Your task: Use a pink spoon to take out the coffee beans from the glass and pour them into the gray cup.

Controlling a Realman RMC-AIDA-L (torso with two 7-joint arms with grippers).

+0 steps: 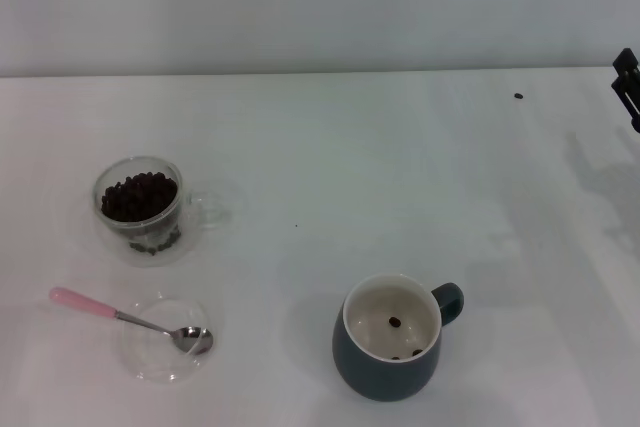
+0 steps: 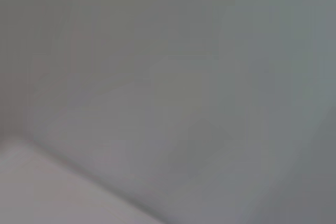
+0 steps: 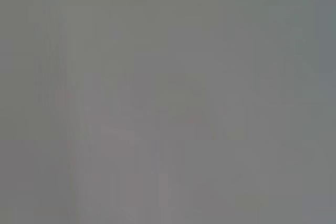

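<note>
Barely begun, I'd judge: three coffee beans (image 1: 395, 322) lie in the gray cup (image 1: 388, 375), while the glass (image 1: 139, 209), far left of it, holds a heap. The pink spoon (image 1: 120, 315) rests untouched on a clear dish (image 1: 150, 365) near the glass. Only a sliver of the right claw (image 1: 627, 82) shows; its opening I cannot tell.

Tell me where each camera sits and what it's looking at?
Head view: sits on the robot's head, looks forward and down at the white table with the glass, pink spoon and gray cup; only the right gripper peeks in at the right edge.
Left wrist view: on the left arm's wrist; shows only blank gray, no body parts.
Right wrist view: on the right wrist; blank gray too.
Shared: both wrist views show nothing recognisable.
</note>
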